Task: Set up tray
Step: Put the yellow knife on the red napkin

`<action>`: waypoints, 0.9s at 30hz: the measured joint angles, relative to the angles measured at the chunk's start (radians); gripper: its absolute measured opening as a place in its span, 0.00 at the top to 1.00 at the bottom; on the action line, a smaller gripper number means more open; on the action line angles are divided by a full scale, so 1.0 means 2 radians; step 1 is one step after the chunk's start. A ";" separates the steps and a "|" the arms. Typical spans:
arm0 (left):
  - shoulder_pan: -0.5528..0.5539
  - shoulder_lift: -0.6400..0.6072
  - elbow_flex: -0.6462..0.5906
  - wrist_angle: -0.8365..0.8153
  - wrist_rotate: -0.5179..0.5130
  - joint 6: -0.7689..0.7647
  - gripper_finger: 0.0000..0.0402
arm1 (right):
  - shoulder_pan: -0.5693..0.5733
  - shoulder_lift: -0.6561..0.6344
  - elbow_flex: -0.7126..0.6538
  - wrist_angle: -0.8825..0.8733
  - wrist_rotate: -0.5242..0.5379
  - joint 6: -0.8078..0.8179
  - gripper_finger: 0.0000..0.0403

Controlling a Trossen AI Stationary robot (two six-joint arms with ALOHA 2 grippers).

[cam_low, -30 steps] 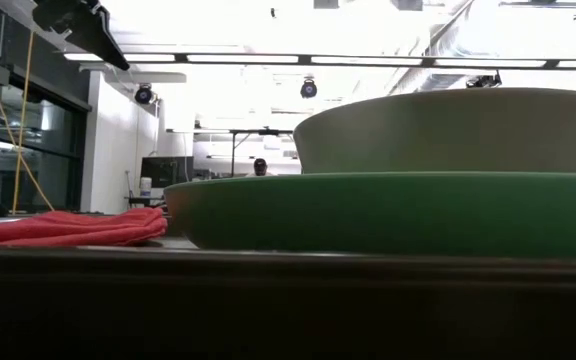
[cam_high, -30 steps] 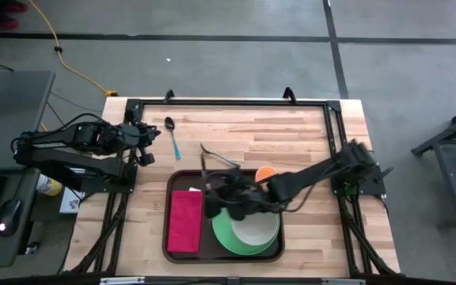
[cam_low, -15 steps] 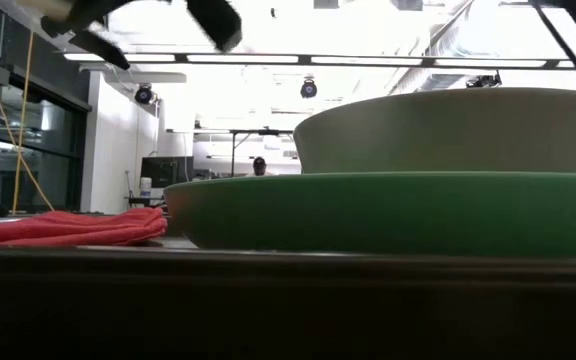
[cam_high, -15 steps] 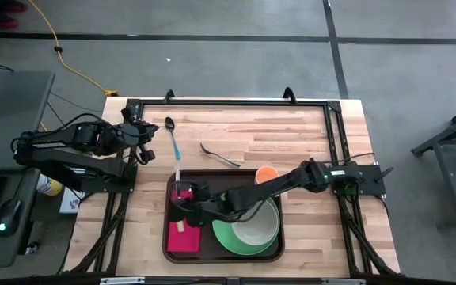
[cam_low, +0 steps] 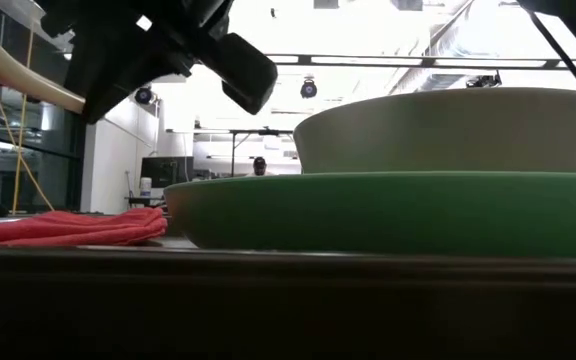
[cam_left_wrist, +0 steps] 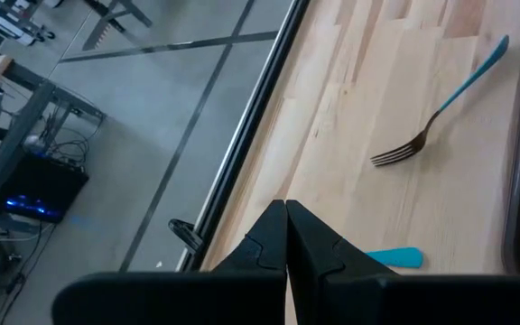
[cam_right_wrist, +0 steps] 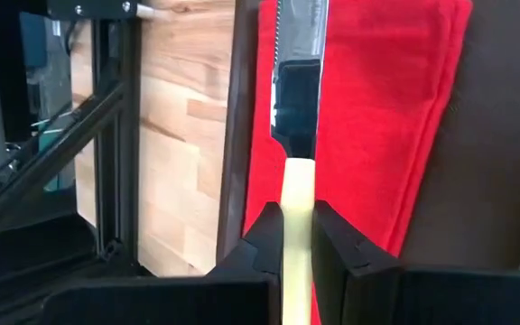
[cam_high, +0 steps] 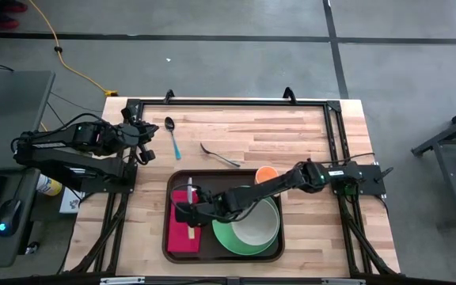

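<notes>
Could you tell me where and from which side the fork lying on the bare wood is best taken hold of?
Take the fork by the middle of its handle, coming straight down and closing across its narrow width. It lies flat and slanted on open wood, tines away from the tray, so above probably gives the clearest approach.

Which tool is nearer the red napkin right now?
The right tool. It hangs directly over the red napkin on the tray, shut on a knife. The left tool waits off the tray, by the table's far-left edge.
</notes>
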 joint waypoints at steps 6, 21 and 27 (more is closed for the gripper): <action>0.000 0.000 0.000 0.000 0.000 0.000 0.92 | -0.001 0.002 0.000 0.005 -0.020 0.011 0.98; 0.000 0.000 0.000 0.000 0.002 0.000 0.92 | 0.016 0.030 0.000 0.032 -0.062 0.041 0.98; 0.000 0.000 0.000 0.000 0.004 0.000 0.92 | 0.008 0.029 0.000 0.017 -0.051 0.036 0.98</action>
